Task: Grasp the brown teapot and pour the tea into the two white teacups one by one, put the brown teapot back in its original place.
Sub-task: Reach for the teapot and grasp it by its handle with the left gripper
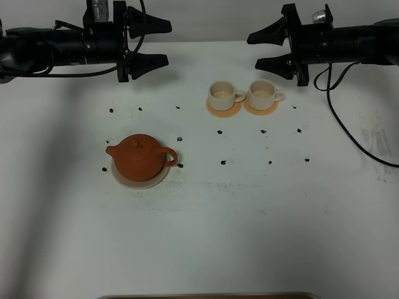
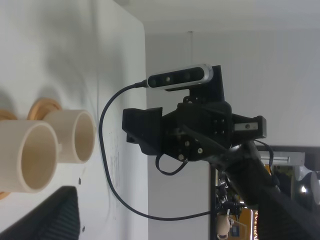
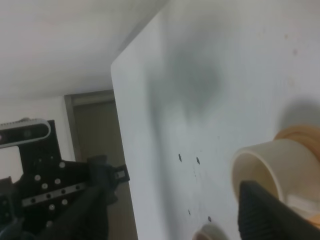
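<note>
The brown teapot (image 1: pixel 142 157) sits upright on its pale beige coaster (image 1: pixel 138 180) at the left middle of the white table, spout to the left. The two white teacups (image 1: pixel 223 93) (image 1: pixel 263 92) stand side by side on orange coasters at the back centre; they show in the left wrist view (image 2: pixel 25 155) (image 2: pixel 75 135), and one shows in the right wrist view (image 3: pixel 270 167). My left gripper (image 1: pixel 161 43) hovers open at the back left, well behind the teapot. My right gripper (image 1: pixel 253 52) hovers open at the back right, near the right-hand cup. Neither holds anything.
Small black marks (image 1: pixel 221 132) dot the table around the teapot and cups. A black cable (image 1: pixel 349 134) trails from the right arm across the table's right side. A brown edge (image 1: pixel 206 296) shows at the table's front.
</note>
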